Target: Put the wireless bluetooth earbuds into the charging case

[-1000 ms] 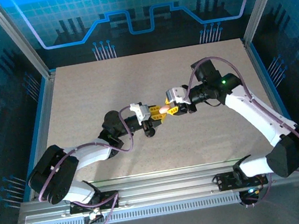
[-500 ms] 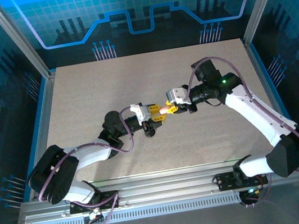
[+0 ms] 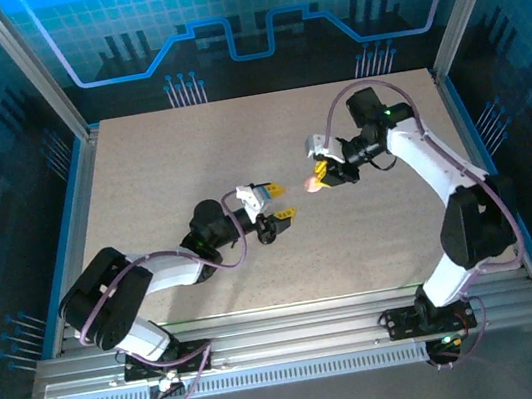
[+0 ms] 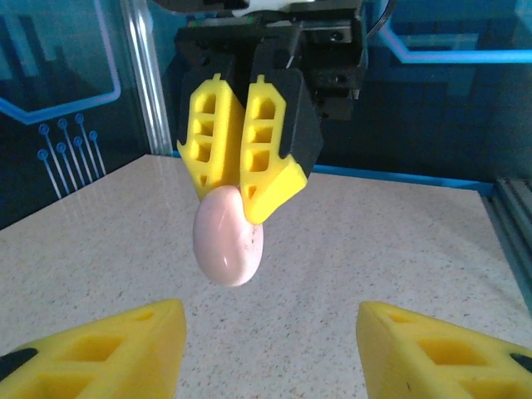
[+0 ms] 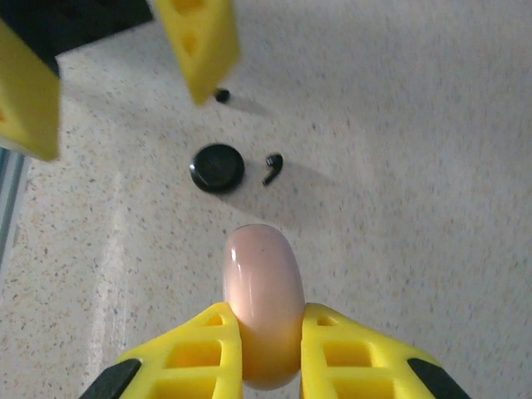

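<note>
So quick status. My right tool (image 4: pixel 241 195) is clamped on the pink case (image 5: pixel 263 291). Both yellow fingers squeeze its flat sides, so it sits edge-on btw them and about half of it sticks out past the tips. It's up in the air, well clear of the tabletop (image 3: pixel 159 166), roughly mid-table. The lid looks closed, afaict.

My left tool (image 3: pixel 278 203) is spread open w/ nothing in it. From its own cam the two fingers (image 4: pixel 116 345) sit far apart at the bottom corners and the pink case hangs straight ahead of them, not touching. From the top cam the two tools point at each other w/ a small gap btw the left tips and the case.

Down on the tabletop, seen from the right wrist cam, the black case (image 5: pixel 217 167) lies flat w/ its lid shut. One black earbud (image 5: pixel 273 168) lies loose just beside it, close but not touching, so it's not in any case. A bit further off, near one of the left tool's fingers, there's a tiny dark speck (image 5: pixel 222 95). Prob the other black bud, but it's too small to say for sure.
</note>
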Action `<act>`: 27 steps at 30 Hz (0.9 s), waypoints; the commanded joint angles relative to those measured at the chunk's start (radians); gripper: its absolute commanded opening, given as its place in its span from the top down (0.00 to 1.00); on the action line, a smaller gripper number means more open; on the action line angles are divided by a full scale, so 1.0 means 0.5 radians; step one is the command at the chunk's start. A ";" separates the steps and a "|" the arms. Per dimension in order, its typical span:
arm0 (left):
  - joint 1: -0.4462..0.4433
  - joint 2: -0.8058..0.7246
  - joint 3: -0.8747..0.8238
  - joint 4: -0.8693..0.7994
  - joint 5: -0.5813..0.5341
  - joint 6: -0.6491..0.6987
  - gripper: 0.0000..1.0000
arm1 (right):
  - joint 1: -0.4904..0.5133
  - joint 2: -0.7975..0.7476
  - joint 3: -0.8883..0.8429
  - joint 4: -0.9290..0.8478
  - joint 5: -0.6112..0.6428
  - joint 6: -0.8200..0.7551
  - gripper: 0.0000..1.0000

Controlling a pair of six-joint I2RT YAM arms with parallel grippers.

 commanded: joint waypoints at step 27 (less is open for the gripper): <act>-0.010 0.161 0.280 -0.443 -0.041 0.291 0.46 | -0.436 1.102 0.773 -0.741 0.593 0.528 0.86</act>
